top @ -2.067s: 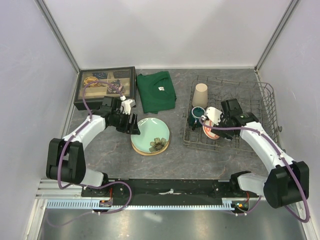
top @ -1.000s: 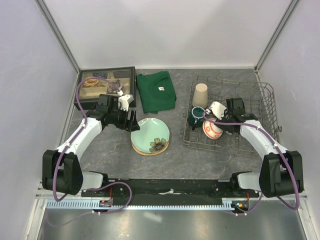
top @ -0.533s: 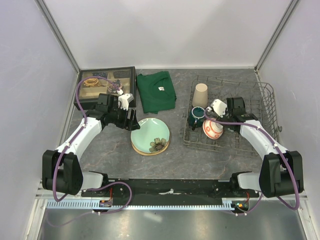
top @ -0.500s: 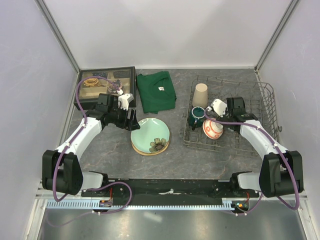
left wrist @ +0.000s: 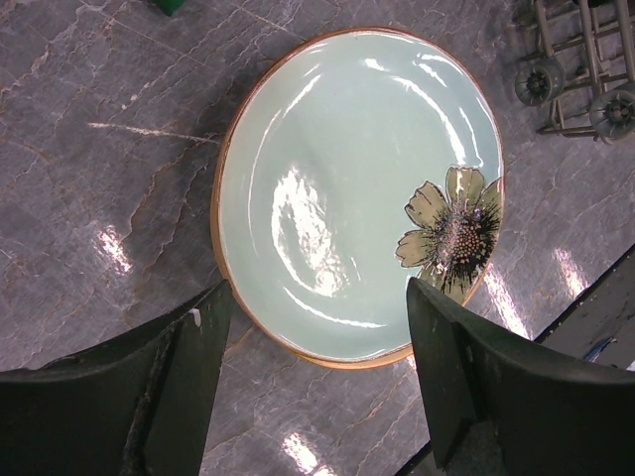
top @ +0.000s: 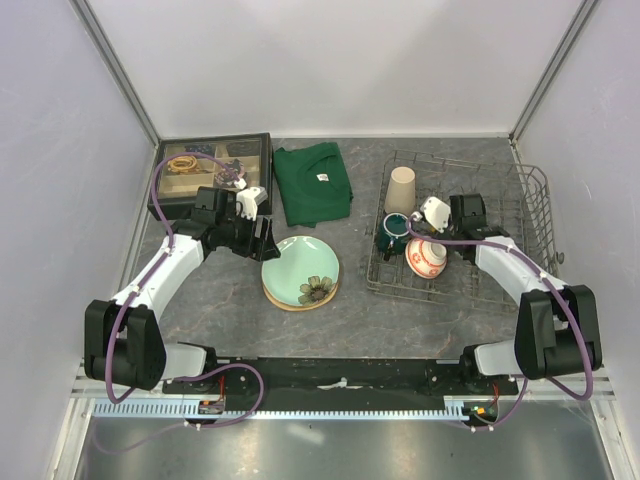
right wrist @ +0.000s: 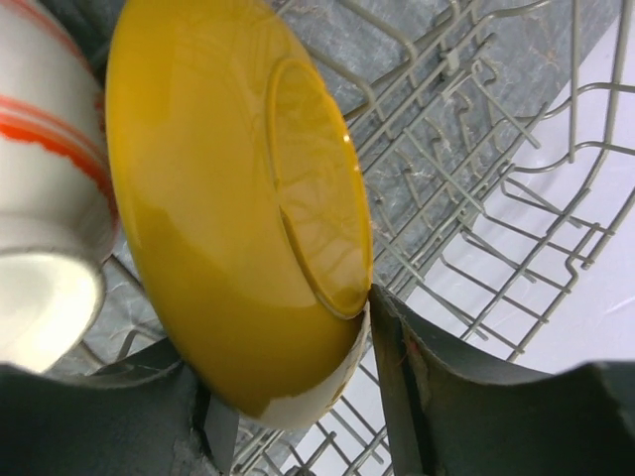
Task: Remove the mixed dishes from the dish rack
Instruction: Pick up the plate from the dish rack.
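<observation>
The dish rack [top: 500, 205] stands at the right. In it are a beige tumbler [top: 401, 189], a dark green mug [top: 394, 232] and a red-and-white bowl [top: 426, 258]. My right gripper [top: 441, 234] reaches into the rack. In the right wrist view that gripper [right wrist: 288, 342] is closing on the small yellow plate [right wrist: 218, 198], which stands on edge beside the bowl [right wrist: 40, 149]. The pale green floral plate [top: 300, 268] lies on the table with a cream plate's edge [top: 285, 302] under it. My left gripper [top: 264, 243] hovers open at its left rim, holding nothing [left wrist: 317, 297].
A black compartmented tray [top: 212, 172] sits at the back left, with a folded green cloth [top: 312, 182] beside it. Rack wires [right wrist: 476, 178] run close behind the yellow plate. Grey walls close in the table on three sides.
My right jaws have narrowed onto the yellow plate and the wrist has shifted slightly deeper into the rack. The left arm drew back a little earlier and has held still since.
</observation>
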Tool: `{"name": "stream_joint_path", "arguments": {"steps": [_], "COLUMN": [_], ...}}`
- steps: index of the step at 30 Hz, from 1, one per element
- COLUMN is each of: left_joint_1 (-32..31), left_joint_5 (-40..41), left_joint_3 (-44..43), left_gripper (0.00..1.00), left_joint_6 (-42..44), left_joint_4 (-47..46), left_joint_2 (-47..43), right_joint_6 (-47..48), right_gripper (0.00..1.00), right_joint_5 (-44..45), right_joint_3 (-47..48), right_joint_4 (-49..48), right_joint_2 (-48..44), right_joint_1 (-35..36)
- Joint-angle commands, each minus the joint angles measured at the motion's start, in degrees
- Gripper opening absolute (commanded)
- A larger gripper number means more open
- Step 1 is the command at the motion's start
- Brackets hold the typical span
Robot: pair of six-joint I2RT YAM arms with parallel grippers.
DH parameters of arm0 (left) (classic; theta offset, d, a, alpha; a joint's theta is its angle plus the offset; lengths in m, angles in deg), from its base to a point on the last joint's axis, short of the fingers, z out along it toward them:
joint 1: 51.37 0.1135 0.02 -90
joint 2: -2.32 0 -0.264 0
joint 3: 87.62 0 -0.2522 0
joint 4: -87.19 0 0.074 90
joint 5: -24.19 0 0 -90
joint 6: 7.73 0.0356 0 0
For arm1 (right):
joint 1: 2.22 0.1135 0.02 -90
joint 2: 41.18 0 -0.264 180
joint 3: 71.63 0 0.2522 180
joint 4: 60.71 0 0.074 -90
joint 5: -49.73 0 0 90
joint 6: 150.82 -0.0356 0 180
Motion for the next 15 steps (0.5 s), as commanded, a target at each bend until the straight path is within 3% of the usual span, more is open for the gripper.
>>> {"name": "stream_joint_path", "arguments": {"steps": [1, 15], "left_joint_1": [-0.2, -0.2], "left_joint_5": [-0.5, -0.5], "left_joint_3": [-2.1, -2.3], "left_gripper": [0.78, 0.78], "left_joint_6": [1.0, 0.9], "left_joint_4": [-2.2, -2.3], "left_joint_2": [-0.7, -0.1], "right_joint_6": [0.3, 2.0], "right_gripper": [0.56, 0.38], "right_joint_5": [1.7, 4.1], "right_joint_3": [0.5, 2.8], "right_joint_4": [-4.2, -3.7], "right_joint_2": [0.8, -0.6], "right_joint_1": [-0.2, -0.3]}}
